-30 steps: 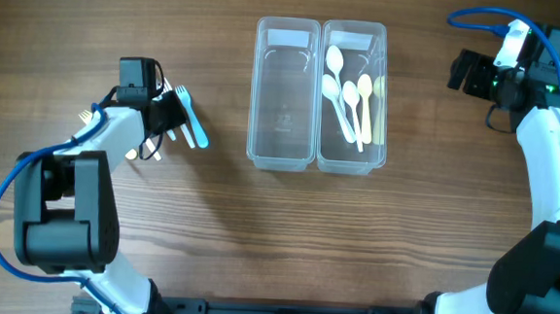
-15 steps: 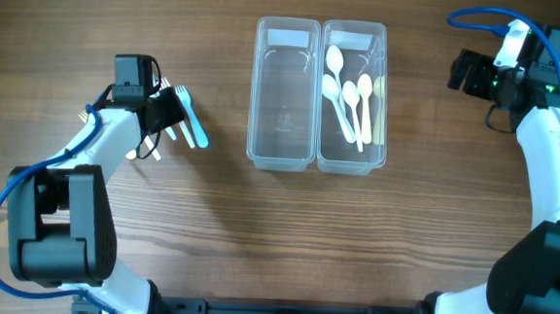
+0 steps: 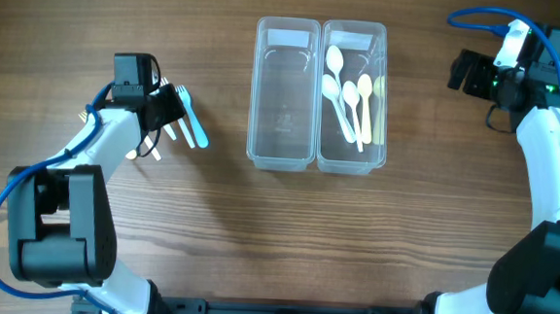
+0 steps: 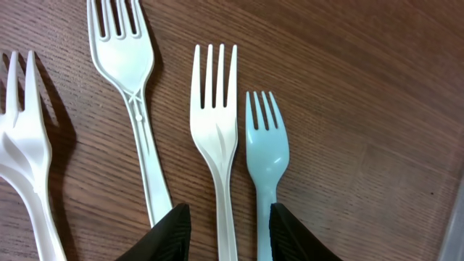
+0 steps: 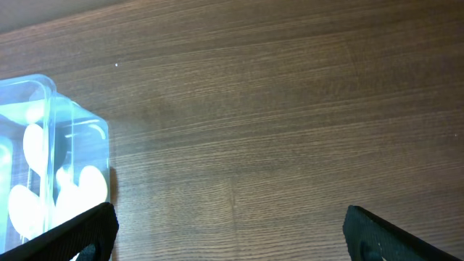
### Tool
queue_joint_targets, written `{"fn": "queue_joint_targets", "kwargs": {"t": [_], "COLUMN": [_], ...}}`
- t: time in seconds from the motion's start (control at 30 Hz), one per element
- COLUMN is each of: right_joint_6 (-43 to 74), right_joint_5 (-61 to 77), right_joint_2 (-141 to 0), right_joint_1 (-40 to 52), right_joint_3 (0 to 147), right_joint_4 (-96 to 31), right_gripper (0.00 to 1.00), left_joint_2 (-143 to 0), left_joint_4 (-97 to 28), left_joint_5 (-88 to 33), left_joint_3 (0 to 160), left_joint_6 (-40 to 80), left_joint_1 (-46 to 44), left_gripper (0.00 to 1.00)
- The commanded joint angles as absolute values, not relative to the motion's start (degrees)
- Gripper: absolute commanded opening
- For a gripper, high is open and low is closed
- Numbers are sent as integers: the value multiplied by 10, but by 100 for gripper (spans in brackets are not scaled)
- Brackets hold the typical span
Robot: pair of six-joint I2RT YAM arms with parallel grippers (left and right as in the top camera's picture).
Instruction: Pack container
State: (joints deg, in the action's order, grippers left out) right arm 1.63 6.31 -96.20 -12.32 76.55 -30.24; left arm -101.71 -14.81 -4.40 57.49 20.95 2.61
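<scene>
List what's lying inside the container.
In the container, the tub on the robot's right holds several white spoons; they overlap, hiding parts of each other. The other tub looks empty.

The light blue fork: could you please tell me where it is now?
In the overhead view the blue fork lies on the table at left, beside a white fork by the left gripper, left of the container.

No legible text, label, brand, number or sign in any view. Container (image 3: 282, 128): clear plastic, no lettering readable. Forks (image 4: 214, 138) on surface left of container: plain plastic, no readable marking.
</scene>
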Motion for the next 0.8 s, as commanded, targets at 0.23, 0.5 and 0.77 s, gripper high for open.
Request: {"fn": "queue_joint_targets", "kwargs": {"t": [0.23,0.5,0.77], "right_joint_6": [11,11,11], "right_joint_5": [59,59,59], "right_joint_2": [-954,-954,-954], "right_joint_1": [-121,-121,-121], "right_joint_3": [773,773,773], "right_joint_4": [-301,-301,-301], "right_gripper": [100,100,100], "left_joint_2": [-1036,-1051,-1057], "left_joint_4": [-143,-128,-124], "left_joint_5": [-53,-53,-44], "left_joint_3": [582,582,582], "left_joint_6": [215,214,212], "left_joint_1": [23,23,23], "left_gripper": [38,34,32]}}
